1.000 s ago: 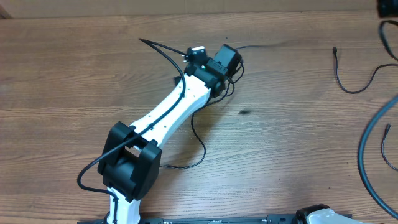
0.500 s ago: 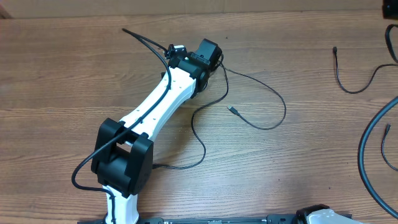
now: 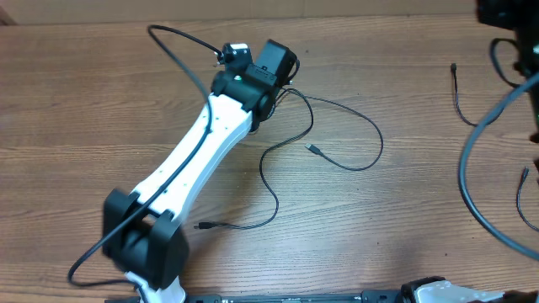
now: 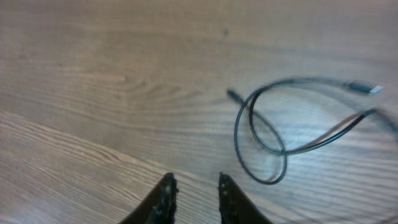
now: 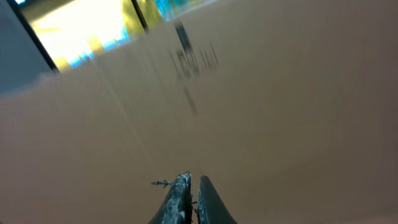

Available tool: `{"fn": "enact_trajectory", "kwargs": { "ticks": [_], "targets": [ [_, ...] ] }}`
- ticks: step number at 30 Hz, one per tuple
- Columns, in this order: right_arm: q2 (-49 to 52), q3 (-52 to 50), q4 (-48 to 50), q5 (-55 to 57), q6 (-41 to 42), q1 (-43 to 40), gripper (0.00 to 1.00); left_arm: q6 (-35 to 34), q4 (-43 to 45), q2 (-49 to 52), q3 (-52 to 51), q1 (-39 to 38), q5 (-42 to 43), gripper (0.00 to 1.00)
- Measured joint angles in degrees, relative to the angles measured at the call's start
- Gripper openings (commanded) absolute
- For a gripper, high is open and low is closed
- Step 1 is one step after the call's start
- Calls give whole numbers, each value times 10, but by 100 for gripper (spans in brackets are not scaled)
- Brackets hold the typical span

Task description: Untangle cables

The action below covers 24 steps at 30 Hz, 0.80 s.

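Left gripper [image 4: 194,198] has swung up-left, fingers narrowly parted and empty. The cable [image 3: 382,143] now sprawls in loose loops beside it on the table [image 3: 84,109], so it's untangling. Right gripper [image 5: 189,190] is blurred, can't tell.

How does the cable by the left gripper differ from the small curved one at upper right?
The middle cable loops and crosses itself near the left gripper; the right cable lies in one open curve, uncrossed. The middle cable sprawls farther across the table; the right cable is compact. Both are thin, black, lying loose.
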Motion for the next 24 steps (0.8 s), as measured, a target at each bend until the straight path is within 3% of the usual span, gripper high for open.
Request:
{"fn": "enact_trajectory", "kwargs": {
  "ticks": [1, 2, 3, 4, 6, 12, 24],
  "targets": [
    [6, 0, -14, 2, 0, 0, 8, 0, 0, -12, 2, 0, -1, 42],
    [15, 0, -33, 2, 0, 0, 20, 1, 0, -24, 2, 0, -2, 83],
    [25, 0, -47, 3, -1, 0, 25, 3, 0, -42, 2, 0, -3, 95],
    [34, 1, -61, 3, -3, 0, 31, 5, 0, -52, 3, 0, -3, 100],
    [52, 1, -93, 2, -4, 0, 43, 5, 0, -71, 3, 0, -3, 100],
    [125, 1, -166, -42, -4, 0, 66, 10, -7, -128, 4, 1, -3, 99],
    [306, 1, -219, -248, -2, 0, 77, 26, -87, -183, 5, 19, -3, 99]
  ]
}}
